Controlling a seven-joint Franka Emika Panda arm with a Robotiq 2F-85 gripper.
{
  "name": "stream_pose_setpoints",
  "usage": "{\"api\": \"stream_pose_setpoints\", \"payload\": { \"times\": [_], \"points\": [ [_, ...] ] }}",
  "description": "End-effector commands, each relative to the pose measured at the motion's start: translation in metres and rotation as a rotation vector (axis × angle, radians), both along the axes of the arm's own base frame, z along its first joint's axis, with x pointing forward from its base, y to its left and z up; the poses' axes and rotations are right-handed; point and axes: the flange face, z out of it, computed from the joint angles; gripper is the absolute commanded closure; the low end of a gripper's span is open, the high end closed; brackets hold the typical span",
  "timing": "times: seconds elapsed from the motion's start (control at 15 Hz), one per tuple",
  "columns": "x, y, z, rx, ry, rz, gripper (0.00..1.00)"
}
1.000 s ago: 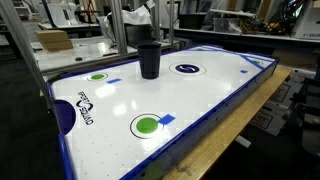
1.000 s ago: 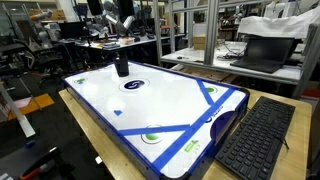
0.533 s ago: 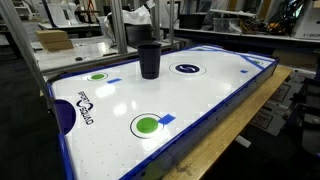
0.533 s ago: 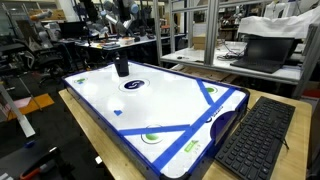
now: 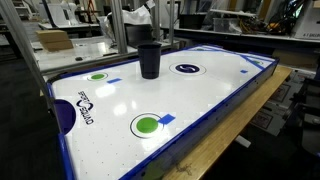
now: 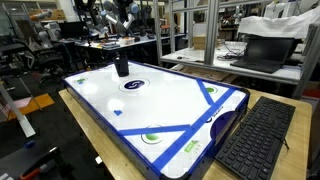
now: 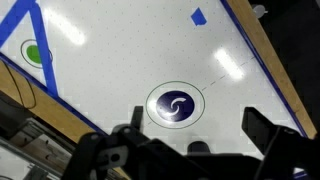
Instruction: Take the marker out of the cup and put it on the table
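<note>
- The white air-hockey table with blue edging serves as the work surface. Its broad bare top leaves plenty of room to lay something down.
- The dark cylindrical cup stands upright near the middle of the table, just beside the blue swirl circle, in both exterior views.
- The marker cannot be seen in any view. It is presumably down inside the cup, hidden by the dark wall, so the task looks not yet begun.
- In the wrist view the black two-finger gripper hangs above the table, looking down on the swirl circle. Its jaws stand wide apart and hold nothing, which suits a descent over the cup's mouth.
- A small dark rounded shape low between the fingers may be the cup's rim, but it is too unclear to say.
- The likely next move is to centre over the cup and reach in for the marker.
</note>
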Motion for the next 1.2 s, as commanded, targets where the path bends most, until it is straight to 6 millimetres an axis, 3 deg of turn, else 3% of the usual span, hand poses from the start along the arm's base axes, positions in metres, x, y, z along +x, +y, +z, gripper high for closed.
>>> {"api": "stream_pose_setpoints", "payload": {
  "times": [0.0, 0.4, 0.67, 0.8, 0.87, 1.13],
  "points": [
    [0.034, 0.031, 0.001, 0.015, -0.025, 0.202, 0.0],
    [0.075, 0.099, -0.003, 0.042, -0.059, 0.555, 0.0],
    [0.099, 0.137, -0.018, 0.043, -0.092, 0.785, 0.0],
    [0.107, 0.146, -0.024, 0.063, -0.085, 0.9, 0.0],
    [0.096, 0.146, -0.029, 0.033, -0.079, 0.811, 0.0],
    [0.106, 0.146, -0.03, 0.039, -0.08, 0.875, 0.0]
  ]
}}
